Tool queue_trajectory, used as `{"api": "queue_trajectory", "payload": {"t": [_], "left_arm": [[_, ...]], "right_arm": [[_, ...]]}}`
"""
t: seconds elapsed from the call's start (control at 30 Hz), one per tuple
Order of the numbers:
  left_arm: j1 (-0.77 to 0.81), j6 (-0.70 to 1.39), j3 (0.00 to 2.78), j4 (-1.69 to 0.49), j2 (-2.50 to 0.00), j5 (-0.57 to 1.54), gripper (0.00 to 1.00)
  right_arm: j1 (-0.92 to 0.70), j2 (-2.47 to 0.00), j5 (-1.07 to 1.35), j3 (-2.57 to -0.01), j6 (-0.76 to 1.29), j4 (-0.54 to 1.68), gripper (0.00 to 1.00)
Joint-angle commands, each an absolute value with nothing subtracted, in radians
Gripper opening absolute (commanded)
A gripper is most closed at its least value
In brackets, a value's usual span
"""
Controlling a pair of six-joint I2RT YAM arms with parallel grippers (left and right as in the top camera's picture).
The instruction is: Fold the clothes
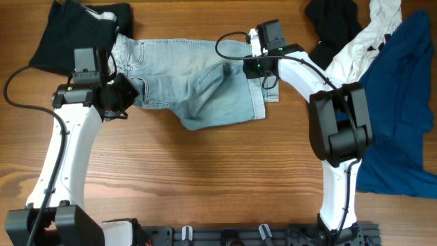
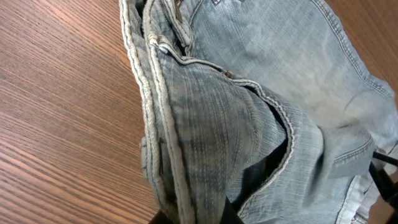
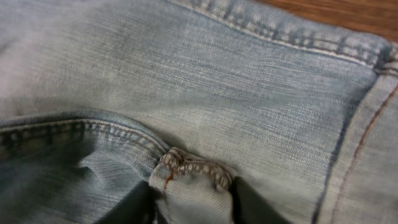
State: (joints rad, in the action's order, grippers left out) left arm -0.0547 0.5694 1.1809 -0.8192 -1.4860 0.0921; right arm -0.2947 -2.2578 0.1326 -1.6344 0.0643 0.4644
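We see left fingers [image 2: 231,214] clamped on the denim shorts [image 1: 194,85] at the waistband, right fingers [image 3: 255,205] pinching a stitched seam

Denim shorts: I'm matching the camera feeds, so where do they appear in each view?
Overhead: denim shorts at top centre.
Left wrist: filling centre and right.
Right wrist: filling nearly the whole frame.
Shared landmark: wooden table, at left in the left wrist view, top right corner in the right wrist view.
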Motion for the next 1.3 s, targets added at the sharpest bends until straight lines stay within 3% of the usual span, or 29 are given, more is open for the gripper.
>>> {"api": "queue_trajectory", "payload": {"t": [0.0, 0.03, 0.43, 0.77, 1.0, 1.27], "left_arm": [[-0.063, 0.553, 1.178, -0.81, -1.485, 0.1, 0.04], [-0.063, 0.553, 1.178, -0.808, -1.485, 0.1, 0.04], [-0.063, 0.553, 1.178, -0.802, -1.485, 0.101, 0.04], [-0.063, 0.508, 1.178, -0.852, -1.434, 0.119, 0.04], [-0.083, 0.481, 1.178, -1.005, -1.372, 0.126, 0.04], [-0.234, 0.469, 1.178, -1.184, -1.363, 0.228, 0.04]], "right_arm": [[-0.306, -2.279, 0.15, -1.644, 0.112, 0.461, 0.08], [-0.302, -2.271, 0.15, -1.644, 0.121, 0.464, 0.04], [-0.259, -2.026, 0.15, -1.644, 0.133, 0.655, 0.04], [-0.248, -1.837, 0.162, -1.644, 0.12, 1.013, 0.04], [-0.248, -1.812, 0.195, -1.644, 0.104, 1.295, 0.04], [-0.25, -1.699, 0.396, -1.641, -0.097, 1.238, 0.04]]}}
